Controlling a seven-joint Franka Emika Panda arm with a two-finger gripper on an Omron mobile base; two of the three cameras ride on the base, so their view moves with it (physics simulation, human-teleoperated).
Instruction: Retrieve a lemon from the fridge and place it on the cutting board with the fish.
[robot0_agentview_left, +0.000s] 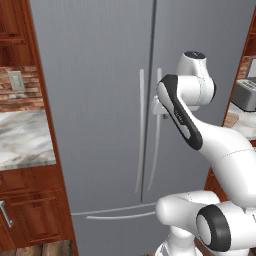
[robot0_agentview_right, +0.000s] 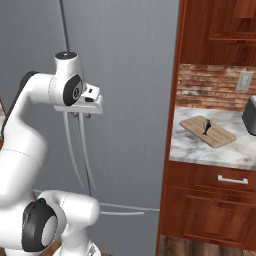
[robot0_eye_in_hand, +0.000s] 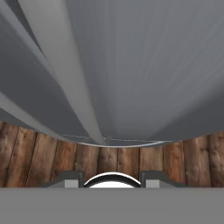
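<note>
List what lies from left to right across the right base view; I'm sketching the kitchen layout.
White robot arm → gripper at the curved silver handles of the tall grey fridge → light-tan wooden cutting board carrying the small dark fish on the marble counter.

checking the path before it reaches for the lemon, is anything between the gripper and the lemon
Yes. The fridge doors are both closed, so no lemon is visible. The gripper is up at the right door's handle, fingers pointing down. That door must open first. The cutting board with the fish lies unblocked on the counter to the right.
</note>
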